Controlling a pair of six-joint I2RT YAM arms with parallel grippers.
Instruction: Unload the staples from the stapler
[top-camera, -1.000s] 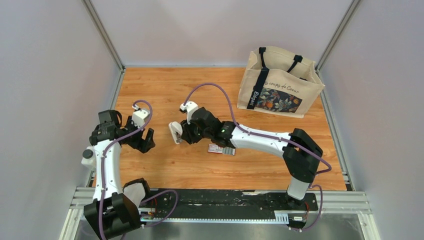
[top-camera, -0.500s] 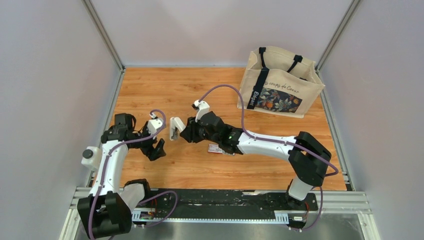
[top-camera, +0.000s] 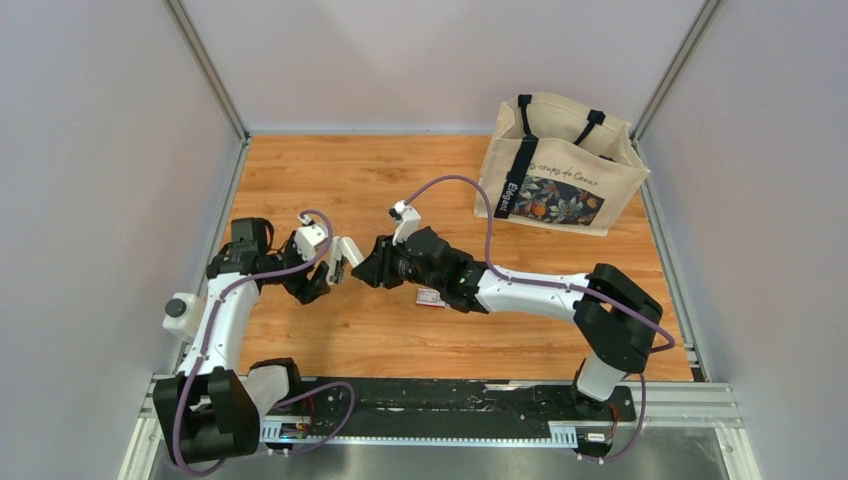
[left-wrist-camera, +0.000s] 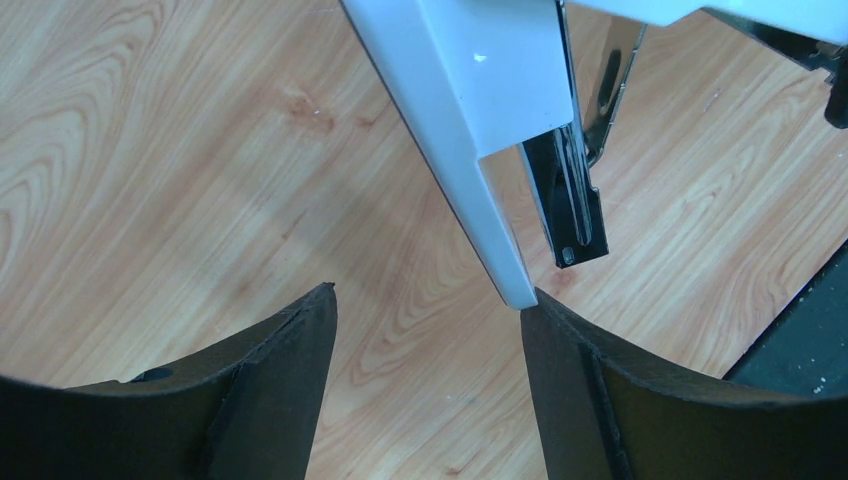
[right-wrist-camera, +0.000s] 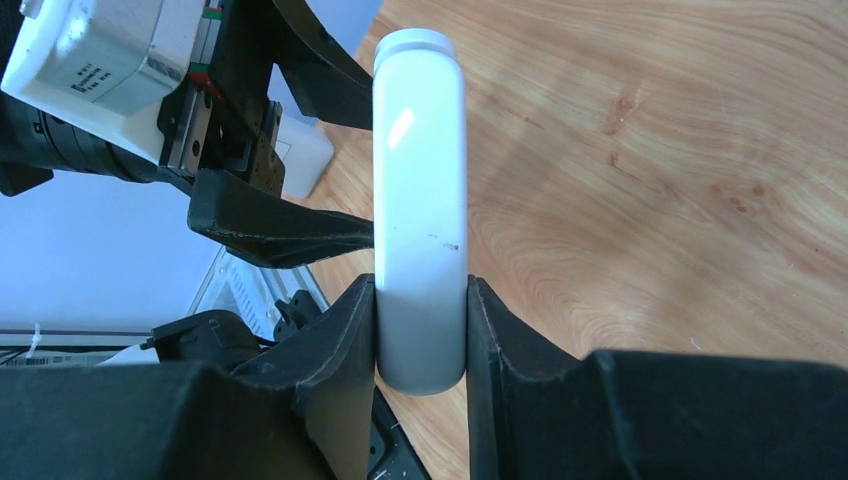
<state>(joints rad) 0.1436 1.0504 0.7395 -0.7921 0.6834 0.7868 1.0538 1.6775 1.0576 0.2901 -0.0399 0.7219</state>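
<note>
Left gripper (left-wrist-camera: 430, 300) gapes wide, holding nothing, at the tip of the stapler (left-wrist-camera: 470, 100). Right gripper (right-wrist-camera: 420, 290) clamps its white body above the table's (top-camera: 560, 340) left half. The magazine (left-wrist-camera: 572, 205) hangs open (staples not discernible), so 0 look unloaded yet.

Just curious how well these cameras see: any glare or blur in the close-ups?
Right wrist view: a glare patch on the white stapler. Left wrist view: the dark fingers near the lens look slightly soft, and the table grain is sharp.
</note>
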